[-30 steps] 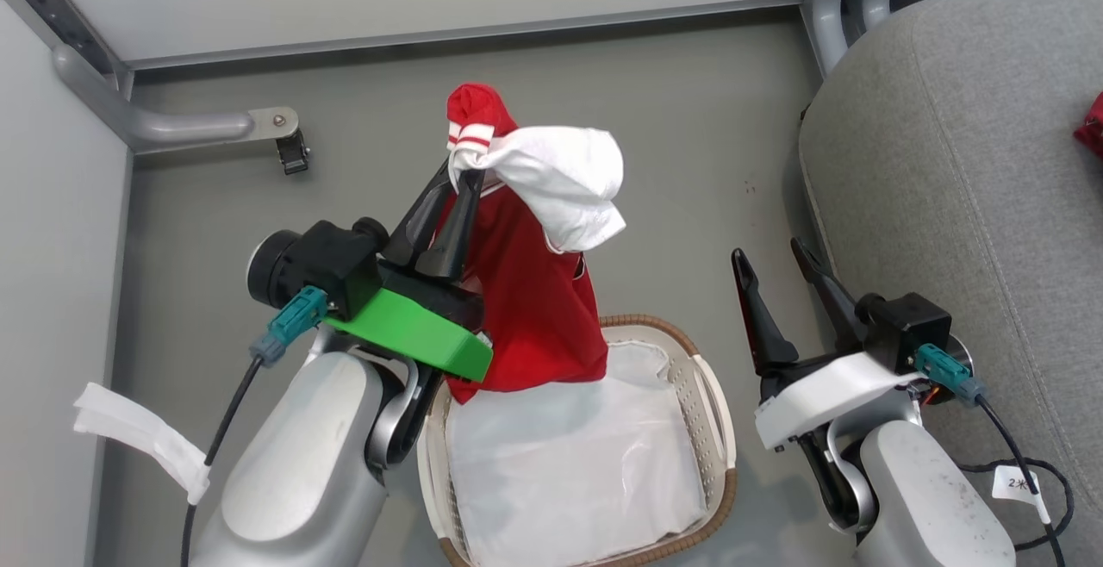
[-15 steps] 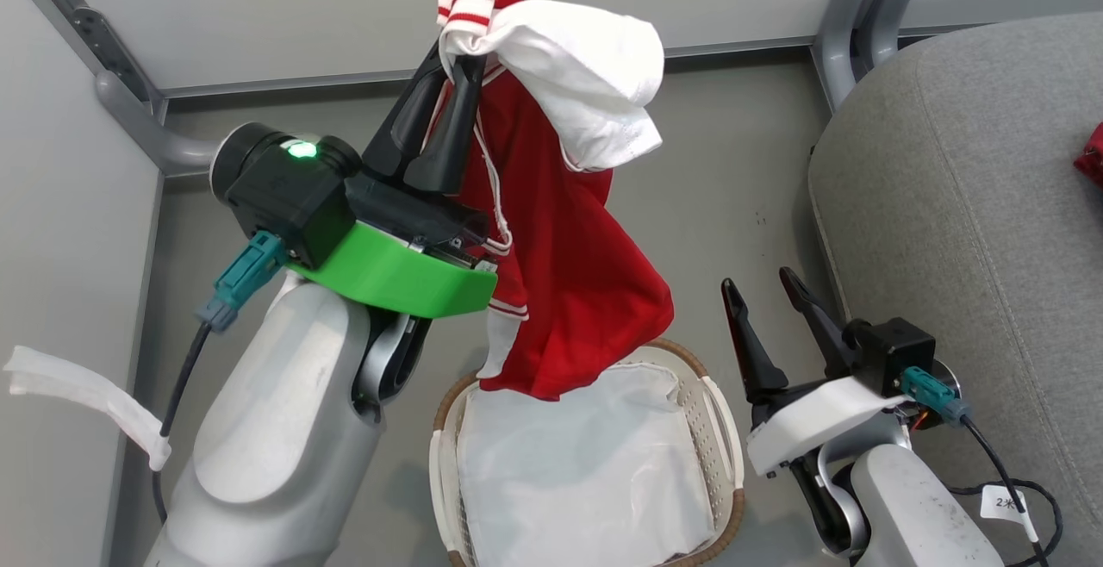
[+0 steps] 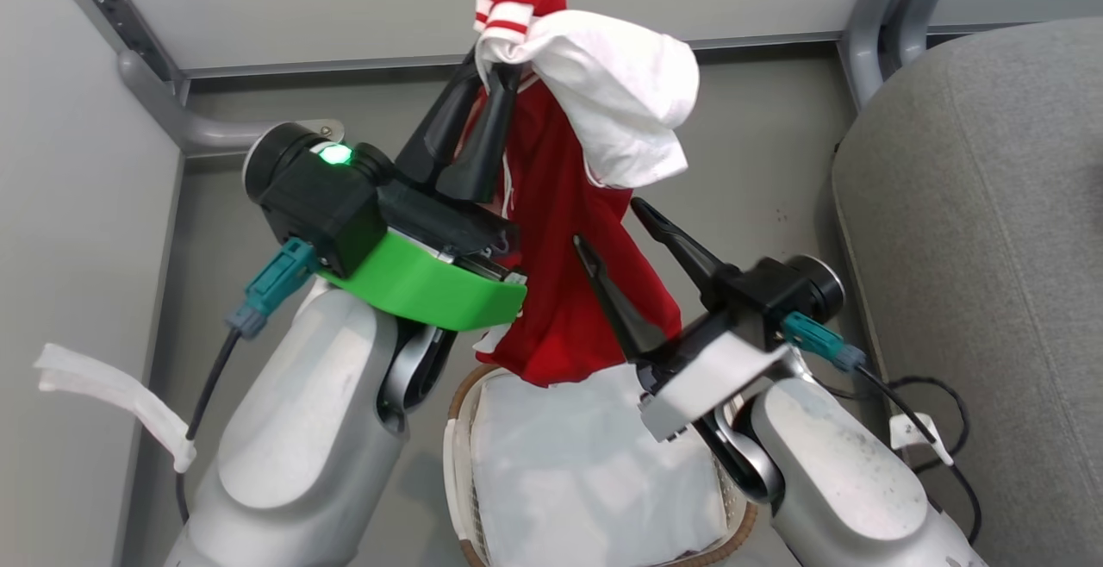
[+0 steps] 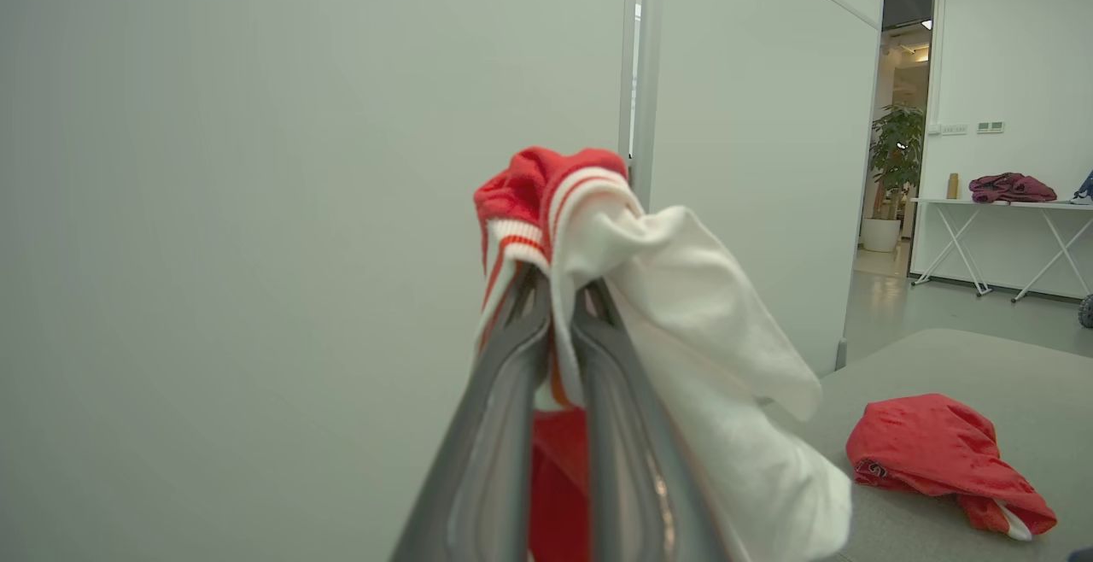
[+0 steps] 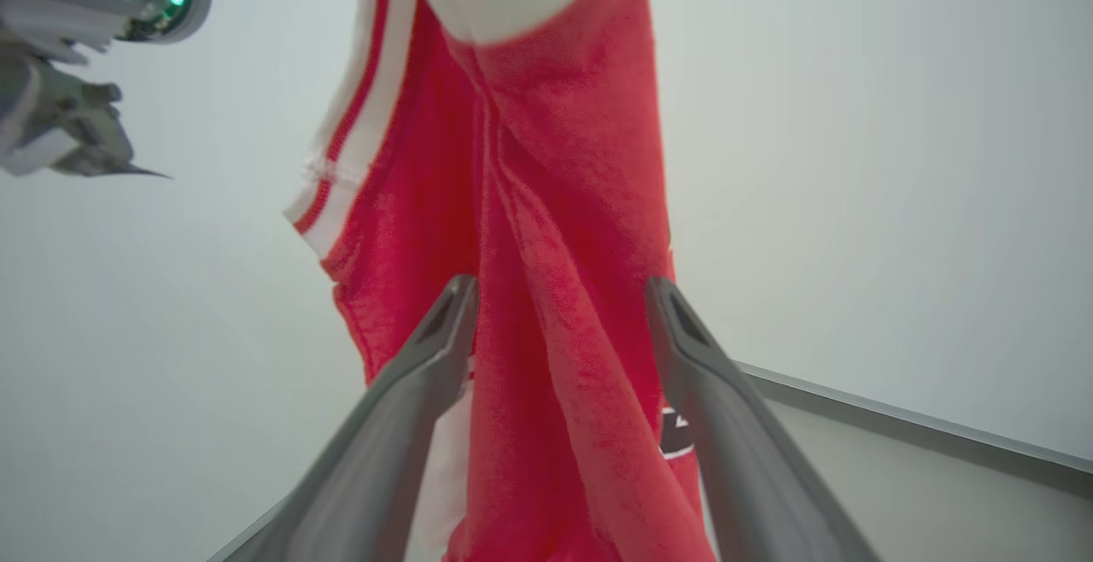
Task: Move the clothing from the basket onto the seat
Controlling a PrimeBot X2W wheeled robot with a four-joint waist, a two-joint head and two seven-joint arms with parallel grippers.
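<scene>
The seat lies right of both claws, nearer the right claw. The basket sits beneath them. The clothing hangs lengthwise down from the clamped left claw, its drape facing the right claw's wide-spread fingers.

Clothing above basket, seat rightward
</scene>
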